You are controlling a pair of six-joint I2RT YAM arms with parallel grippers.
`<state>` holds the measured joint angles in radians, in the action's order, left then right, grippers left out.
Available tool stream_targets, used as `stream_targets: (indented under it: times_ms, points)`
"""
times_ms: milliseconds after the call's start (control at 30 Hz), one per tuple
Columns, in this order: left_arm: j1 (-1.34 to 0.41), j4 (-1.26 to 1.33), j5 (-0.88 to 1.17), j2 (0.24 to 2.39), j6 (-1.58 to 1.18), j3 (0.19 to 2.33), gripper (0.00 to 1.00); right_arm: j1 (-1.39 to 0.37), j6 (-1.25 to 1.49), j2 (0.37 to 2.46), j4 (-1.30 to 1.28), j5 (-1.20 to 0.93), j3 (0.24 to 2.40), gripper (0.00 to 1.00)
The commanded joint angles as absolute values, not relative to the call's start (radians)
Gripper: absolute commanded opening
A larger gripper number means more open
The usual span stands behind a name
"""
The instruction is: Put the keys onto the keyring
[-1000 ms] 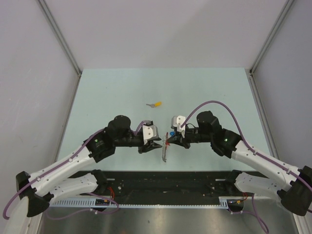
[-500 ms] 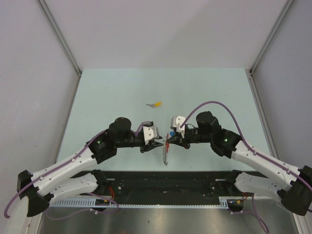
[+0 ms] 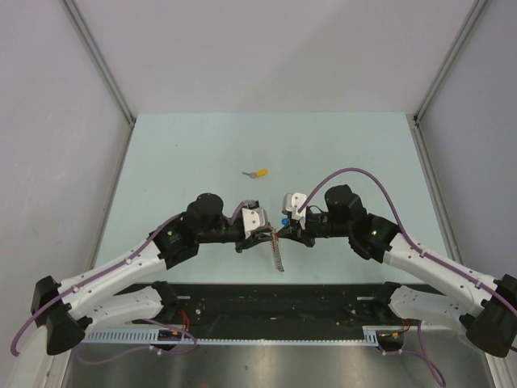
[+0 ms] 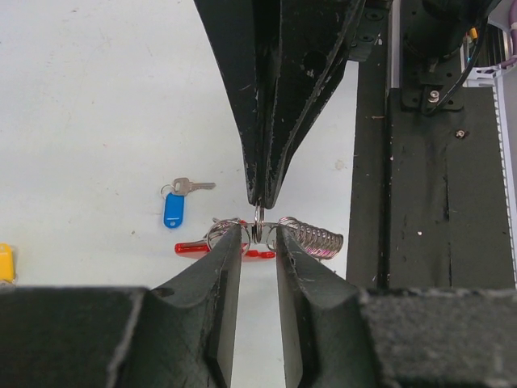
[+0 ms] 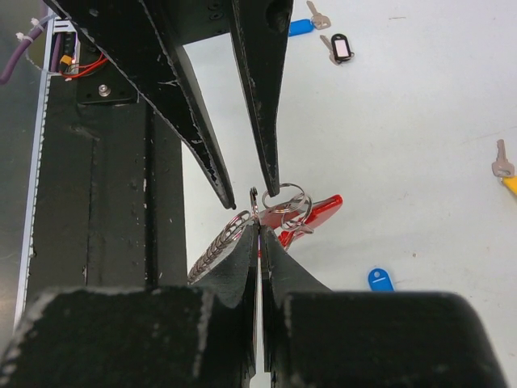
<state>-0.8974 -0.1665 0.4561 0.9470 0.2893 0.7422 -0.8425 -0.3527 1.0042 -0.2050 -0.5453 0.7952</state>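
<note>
The keyring (image 3: 276, 252) sits at lower centre of the top view, its ring pinched tight by the right gripper (image 5: 258, 233), apparently to steady it. The left gripper (image 4: 258, 242) straddles that ring, jaws narrowly apart, likely to pry it. A blue key (image 4: 172, 208) lies just above them in the top view.

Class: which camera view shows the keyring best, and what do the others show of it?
The right wrist view: the keyring shows its rings, red tag and coiled chain distinctly. The left wrist view shows the coil, but the left gripper hides part of the rings and tag. The top view shows only a tiny silvery strand.
</note>
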Motion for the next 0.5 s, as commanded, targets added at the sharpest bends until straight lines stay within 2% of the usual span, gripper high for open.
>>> stream_targets:
  times_ms: [0,467]
  points:
    - [-0.905,-0.156,0.463,0.954,0.307,0.755,0.27,-0.848,-0.36,0.996,-0.164,-0.543,0.847,0.0]
    - [-0.907,-0.172,0.439,0.965,0.31,0.761,0.21,-0.853,-0.364,1.002,-0.17,-0.545,0.848,0.0]
